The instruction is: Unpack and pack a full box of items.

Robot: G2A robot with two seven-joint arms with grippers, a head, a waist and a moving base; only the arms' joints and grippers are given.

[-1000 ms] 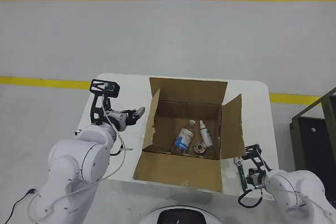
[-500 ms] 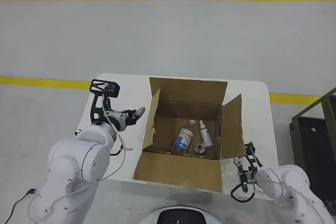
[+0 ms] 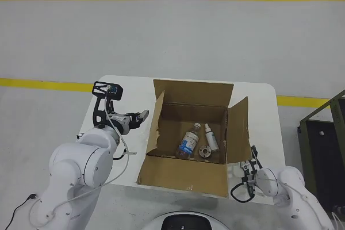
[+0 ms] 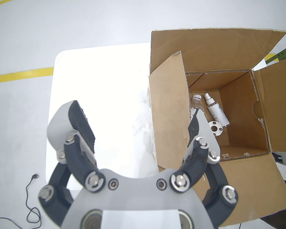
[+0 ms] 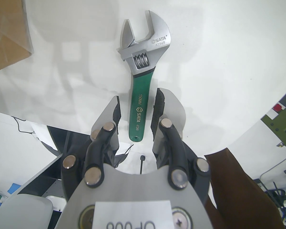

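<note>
An open cardboard box stands mid-table. Inside lie a clear bottle, a white spray bottle and a round metal flange; the left wrist view shows the same spray bottle and flange. My left gripper hangs open and empty left of the box, above the table. A green-handled adjustable wrench lies flat on the table by the box's right front corner. My right gripper is open, its fingers on either side of the wrench's handle with small gaps.
The box's right flap stands up close to my right gripper. The table's front edge runs just behind the wrench's handle end. A dark green rack stands off the table to the right. Bare table lies left of the box.
My right arm has shifted a little left and down toward the table, covering the wrench in the top view. The left arm and box contents have not moved.
</note>
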